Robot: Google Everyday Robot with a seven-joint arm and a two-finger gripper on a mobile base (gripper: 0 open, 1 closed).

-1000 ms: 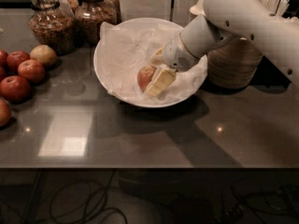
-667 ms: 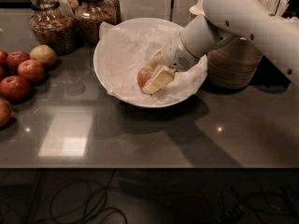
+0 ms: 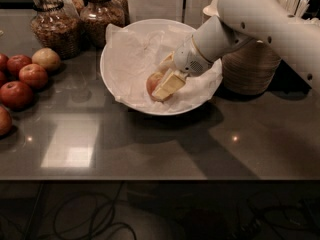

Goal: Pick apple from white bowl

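The apple, reddish with a pale patch, lies in the white bowl, which is lined with crumpled white paper. My gripper reaches down into the bowl from the right. Its pale fingers straddle the apple, one in front and one behind, and both press against it. The apple still rests low on the paper. The right part of the apple is hidden by the near finger.
A group of darker red apples and one tan fruit lie at the left. Glass jars stand behind the bowl. A stack of beige bowls stands to the right under my arm.
My gripper has shifted slightly left and in onto the apple. The apple has nudged a little to the left with it. The bowl has not moved.
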